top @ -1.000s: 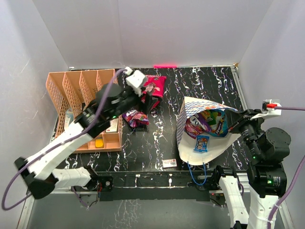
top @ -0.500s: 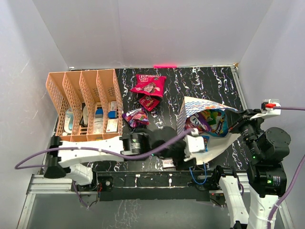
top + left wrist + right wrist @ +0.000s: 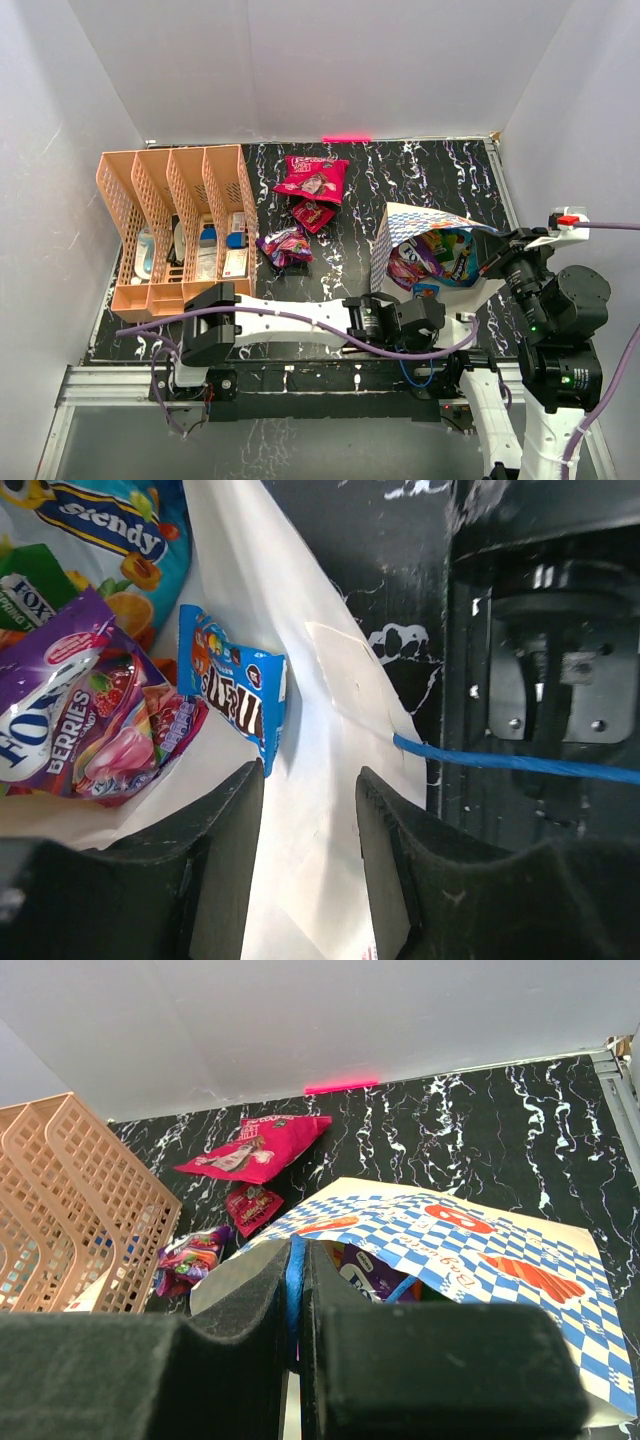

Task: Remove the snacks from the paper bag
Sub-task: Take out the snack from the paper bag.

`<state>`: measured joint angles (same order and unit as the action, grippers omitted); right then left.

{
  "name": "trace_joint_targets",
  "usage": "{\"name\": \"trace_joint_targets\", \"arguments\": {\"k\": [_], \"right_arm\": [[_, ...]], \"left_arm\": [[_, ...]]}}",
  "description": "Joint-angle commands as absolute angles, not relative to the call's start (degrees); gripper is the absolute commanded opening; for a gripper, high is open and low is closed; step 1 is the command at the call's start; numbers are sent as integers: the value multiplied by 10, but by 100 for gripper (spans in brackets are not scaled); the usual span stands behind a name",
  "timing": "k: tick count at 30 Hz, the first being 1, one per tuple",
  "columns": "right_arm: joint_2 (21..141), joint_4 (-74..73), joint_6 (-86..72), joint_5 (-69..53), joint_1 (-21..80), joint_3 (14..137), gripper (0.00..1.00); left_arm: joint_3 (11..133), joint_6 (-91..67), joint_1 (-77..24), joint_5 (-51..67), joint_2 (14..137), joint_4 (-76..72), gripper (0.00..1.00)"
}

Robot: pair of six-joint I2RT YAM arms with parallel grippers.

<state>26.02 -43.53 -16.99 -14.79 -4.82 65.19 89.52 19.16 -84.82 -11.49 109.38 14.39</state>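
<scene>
The blue-and-white checkered paper bag (image 3: pixel 432 226) lies on its side at the right, its cream inside (image 3: pixel 470 298) facing me. Inside it are a purple packet (image 3: pixel 410 262), a blue packet (image 3: pixel 427 291) and more snacks behind them. My left gripper (image 3: pixel 424 322) is open and empty at the bag's mouth. In the left wrist view its jaws (image 3: pixel 310 780) stand over the cream paper, just short of the blue packet (image 3: pixel 232 695) and the purple packet (image 3: pixel 90 720). My right gripper (image 3: pixel 297 1260) is shut on the bag's blue cord handle (image 3: pixel 296 1295) and holds the top flap (image 3: pixel 470 1235) up. A magenta packet (image 3: pixel 312 177), a small red one (image 3: pixel 313 213) and a purple one (image 3: pixel 284 245) lie on the table.
The peach-orange divider rack (image 3: pixel 175 225) stands at the left with small items in it. The bag's other blue cord handle (image 3: pixel 520 765) hangs over the table's front edge by the arm bases. White walls close in the table on three sides.
My left arm has swung from the loose packets at the back of the table down and right to the bag's mouth. The right gripper and the bag have not moved.
</scene>
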Motion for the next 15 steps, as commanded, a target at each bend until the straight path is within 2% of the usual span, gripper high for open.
{"name": "trace_joint_targets", "arguments": {"k": [1, 15], "right_arm": [[262, -406, -171, -152, -44, 676, 8], [262, -409, -181, -160, -44, 681, 8]], "left_arm": [[903, 235, -845, -137, 1096, 143, 41], [861, 233, -822, -206, 1154, 24, 41]]}}
